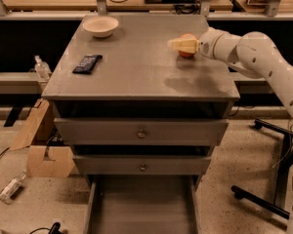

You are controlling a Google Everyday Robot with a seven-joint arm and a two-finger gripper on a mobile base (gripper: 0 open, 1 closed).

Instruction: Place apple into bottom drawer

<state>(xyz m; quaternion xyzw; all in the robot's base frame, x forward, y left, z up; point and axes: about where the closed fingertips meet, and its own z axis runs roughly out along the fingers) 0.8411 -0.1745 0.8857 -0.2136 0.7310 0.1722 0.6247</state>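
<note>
The apple [186, 51], red-orange and round, sits on the far right part of the gray cabinet's top [136, 72]. My gripper [181, 44] reaches in from the right on the white arm [254, 52] and lies across the apple at its height, covering its middle. The bottom drawer [141, 206] is pulled out toward the camera at floor level, and its gray tray shows nothing inside. It lies well below and to the left of the gripper.
A beige bowl [100, 26] stands at the back left of the top, with a flat black object [87, 63] nearer the left edge. Two shut drawer fronts with knobs [141, 133] sit above the open tray. A cardboard box [44, 152] and a bottle [10, 188] lie on the floor at the left. Black stand legs [263, 206] are on the right.
</note>
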